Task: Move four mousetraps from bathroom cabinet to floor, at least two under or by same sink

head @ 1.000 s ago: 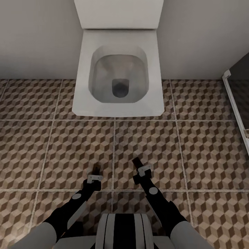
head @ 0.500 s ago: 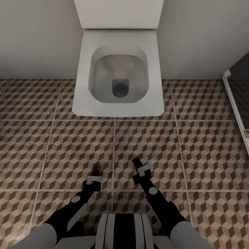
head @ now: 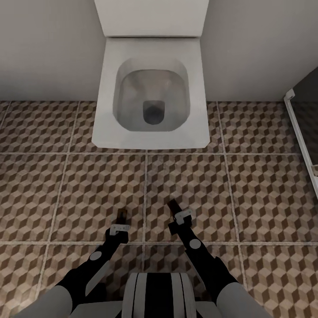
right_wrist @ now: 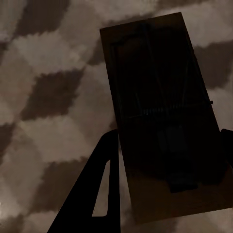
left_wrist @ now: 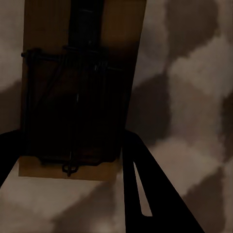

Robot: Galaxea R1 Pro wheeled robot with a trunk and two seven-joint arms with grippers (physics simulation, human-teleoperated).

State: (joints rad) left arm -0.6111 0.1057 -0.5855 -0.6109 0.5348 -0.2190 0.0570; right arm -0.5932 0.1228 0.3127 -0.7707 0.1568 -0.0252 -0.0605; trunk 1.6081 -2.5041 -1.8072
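Observation:
Both arms reach down toward the bathroom floor (head: 79, 185), a brown, beige and white cube pattern. My left gripper (head: 122, 217) is shut on a mousetrap (head: 123, 214); in the left wrist view the tan board with dark wire (left_wrist: 82, 92) sits between the fingers (left_wrist: 141, 184) just over the tiles. My right gripper (head: 175, 208) is shut on another mousetrap (head: 173, 205), which the right wrist view shows as a shadowed board (right_wrist: 160, 97) beside a dark finger (right_wrist: 104, 189). The cabinet and the sink are out of view.
A white toilet (head: 106, 132) stands straight ahead against the pale wall (head: 48, 44). A white frame rail (head: 301, 132) with a dark opening runs along the right edge. Open tiled floor lies between the toilet and my grippers.
The right gripper has edged slightly forward with its mousetrap. The left arm has shifted a little. The camera has not moved.

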